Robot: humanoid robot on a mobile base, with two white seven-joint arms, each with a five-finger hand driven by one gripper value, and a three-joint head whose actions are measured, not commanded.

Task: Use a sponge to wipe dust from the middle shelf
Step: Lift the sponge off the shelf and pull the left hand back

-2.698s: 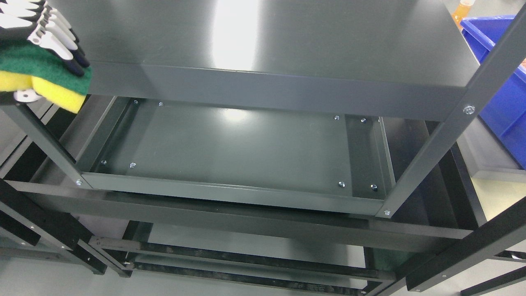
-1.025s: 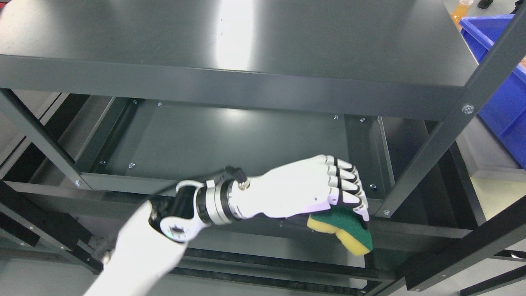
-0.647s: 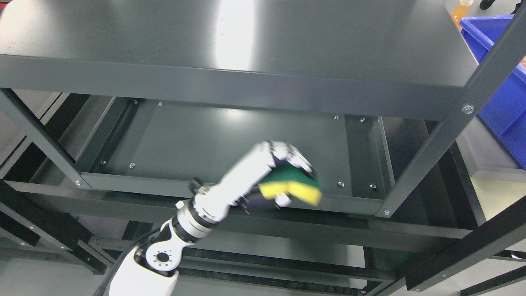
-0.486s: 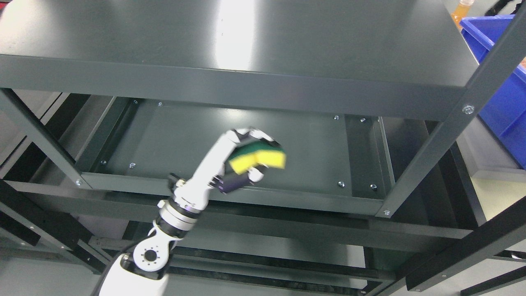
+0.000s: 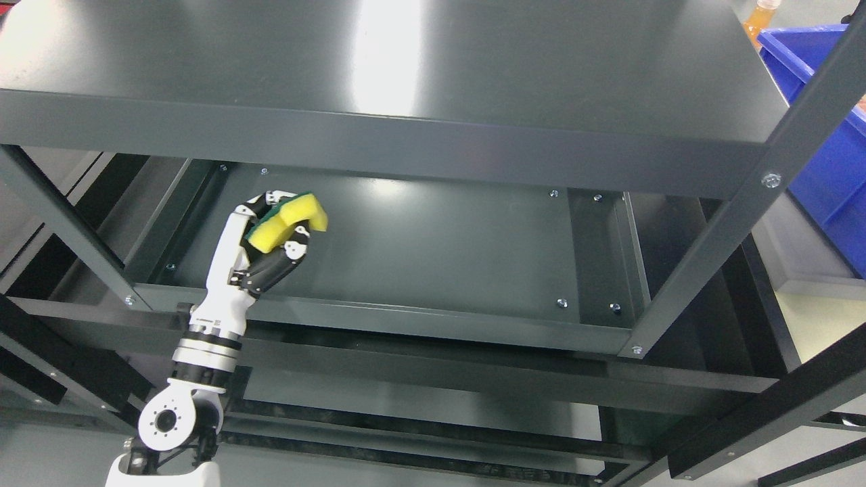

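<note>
My left hand (image 5: 274,226) reaches up from the lower left into the dark metal rack, over the left part of the middle shelf (image 5: 419,250). Its fingers are shut on a yellow sponge (image 5: 289,222) with a green scouring side. The sponge is bent in the grip, yellow side toward me, near the shelf's back left corner. Whether the sponge touches the shelf surface I cannot tell. My right arm does not show.
The top shelf (image 5: 406,61) overhangs the middle one. Slanted posts (image 5: 731,223) stand at the front right and at the front left (image 5: 61,223). A blue bin (image 5: 832,149) sits at the far right, an orange bottle (image 5: 761,17) behind it. Lower frames lie below.
My left hand with the sponge has swept from the shelf's front right edge across to its back left part, turning so the sponge's yellow side faces me.
</note>
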